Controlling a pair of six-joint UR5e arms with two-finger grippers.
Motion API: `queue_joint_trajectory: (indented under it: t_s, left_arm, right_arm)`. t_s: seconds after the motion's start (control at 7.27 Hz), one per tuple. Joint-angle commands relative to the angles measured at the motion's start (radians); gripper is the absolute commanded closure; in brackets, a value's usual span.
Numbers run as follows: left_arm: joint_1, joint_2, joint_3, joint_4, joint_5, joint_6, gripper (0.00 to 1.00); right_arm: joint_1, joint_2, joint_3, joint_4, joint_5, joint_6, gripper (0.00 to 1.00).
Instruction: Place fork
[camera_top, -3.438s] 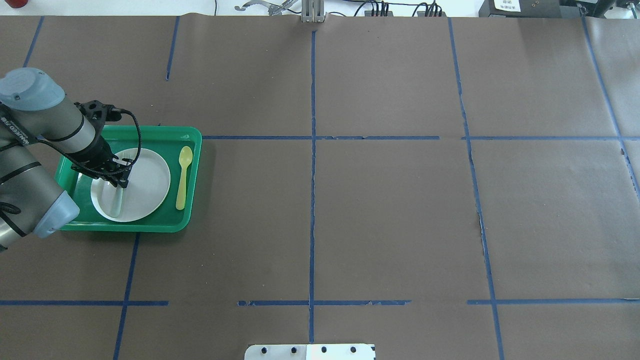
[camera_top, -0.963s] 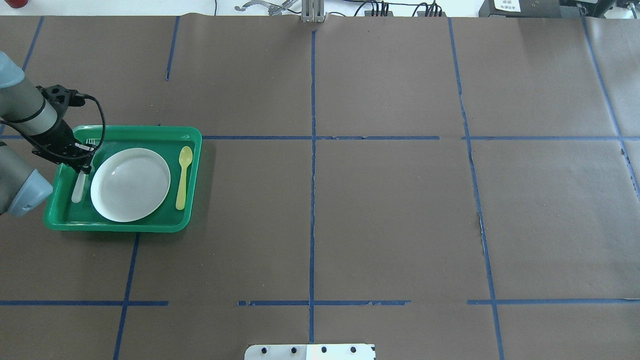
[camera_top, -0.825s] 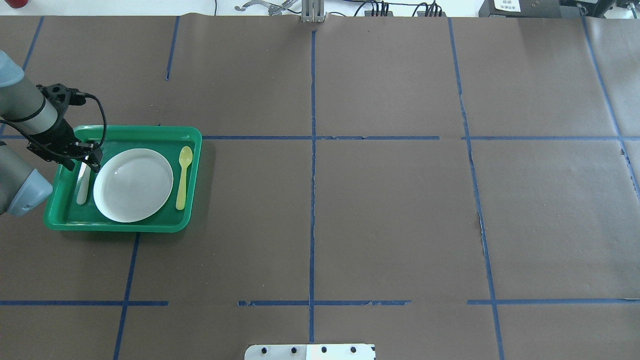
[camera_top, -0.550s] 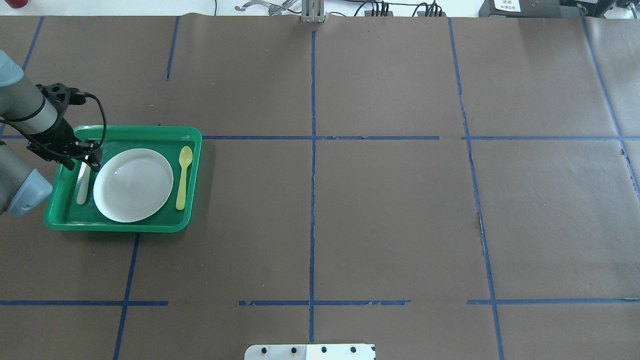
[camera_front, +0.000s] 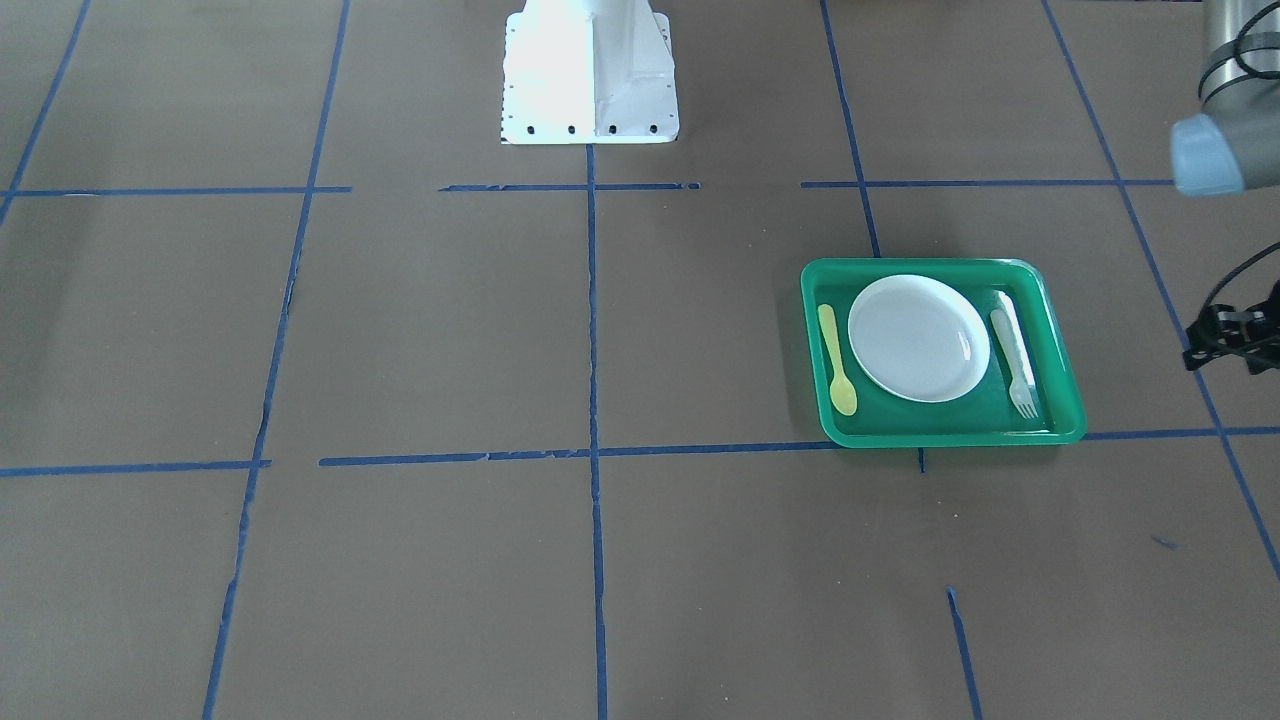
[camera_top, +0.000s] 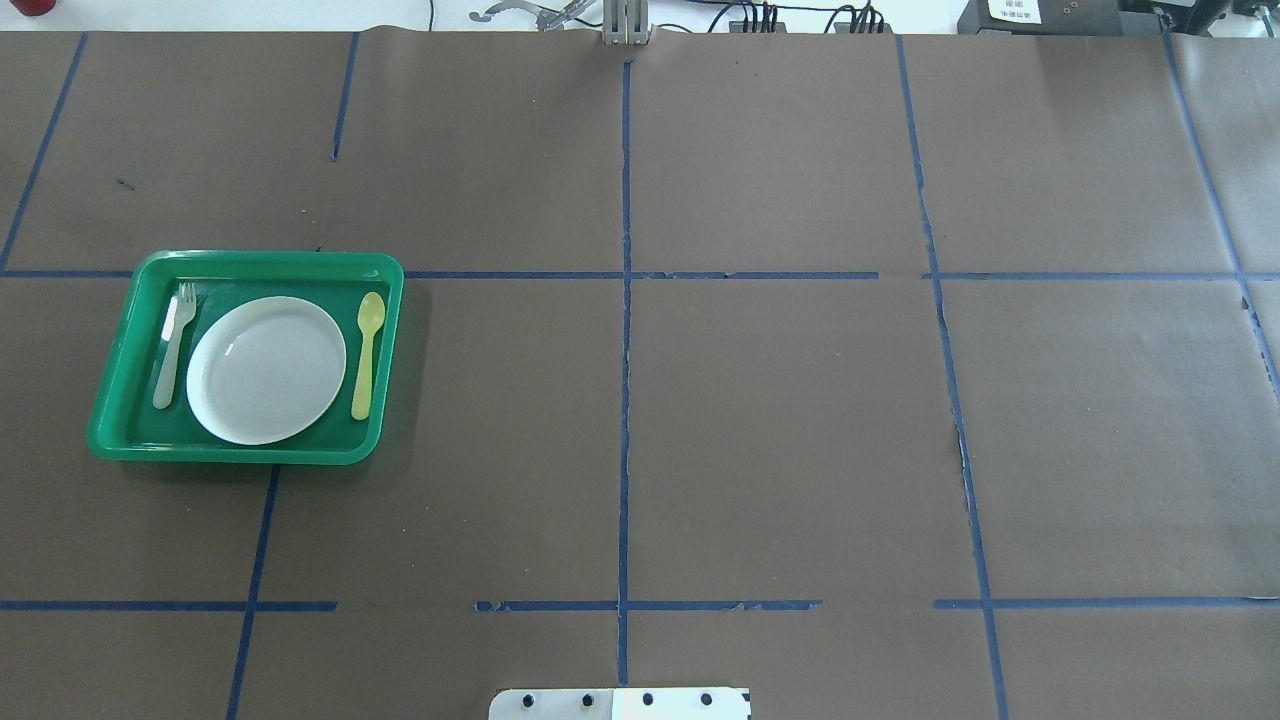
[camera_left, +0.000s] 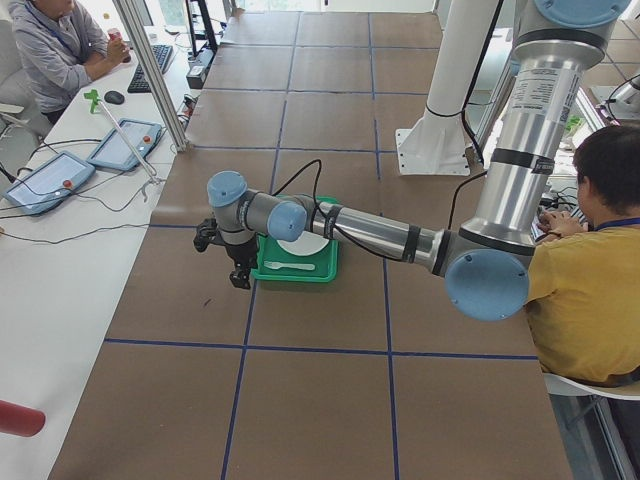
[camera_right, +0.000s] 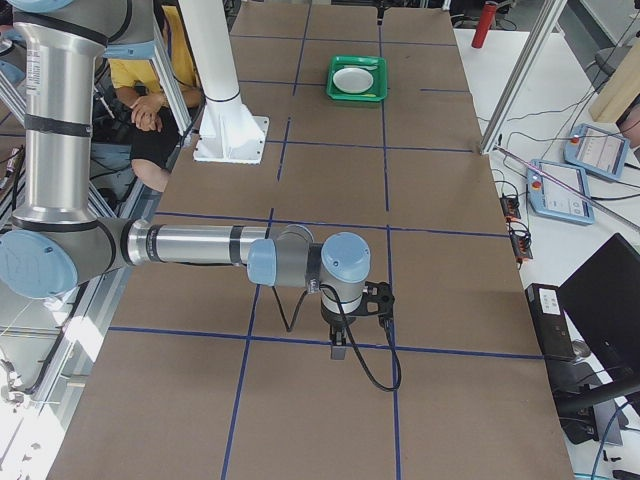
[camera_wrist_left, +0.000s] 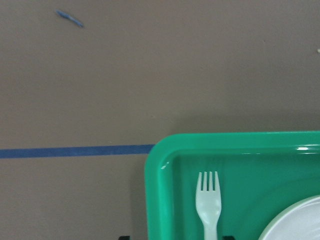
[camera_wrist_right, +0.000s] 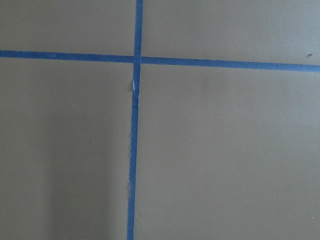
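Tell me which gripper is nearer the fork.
Left. The left gripper hangs just outside the tray on the side where the fork lies; the right gripper is far away across the table.

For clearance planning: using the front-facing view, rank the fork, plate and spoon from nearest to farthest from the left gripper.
1. fork, on the tray side nearest the left gripper
2. plate, mid-tray
3. spoon, tray's far side

The fork (camera_top: 173, 345) lies in a narrow lane between the tray (camera_top: 118, 370) wall and the plate (camera_top: 266, 370) rim, open from above; the spoon (camera_top: 367, 355) fills 1 like lane opposite.
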Motion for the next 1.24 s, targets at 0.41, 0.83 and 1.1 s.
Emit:
queue_joint_trajectory:
  t_s: [0.41,0.83,1.1]
  left_arm:
    - [-0.258,0.065,0.079,0.085,-0.037,0.408,0.24]
    - [-0.263,0.215,0.001,0.057,-0.164,0.41,0.0]
    - [-0.263,0.235,-0.006,0.052,-0.166,0.407,0.0]
  right_arm:
    - [0.0,0.0,0.001,0.0,0.0,0.001,0.0]
    - [0.0,0.0,-0.001,0.0,0.0,0.0,0.0]
    - [0.0,0.0,0.001,0.0,0.0,0.001,0.0]
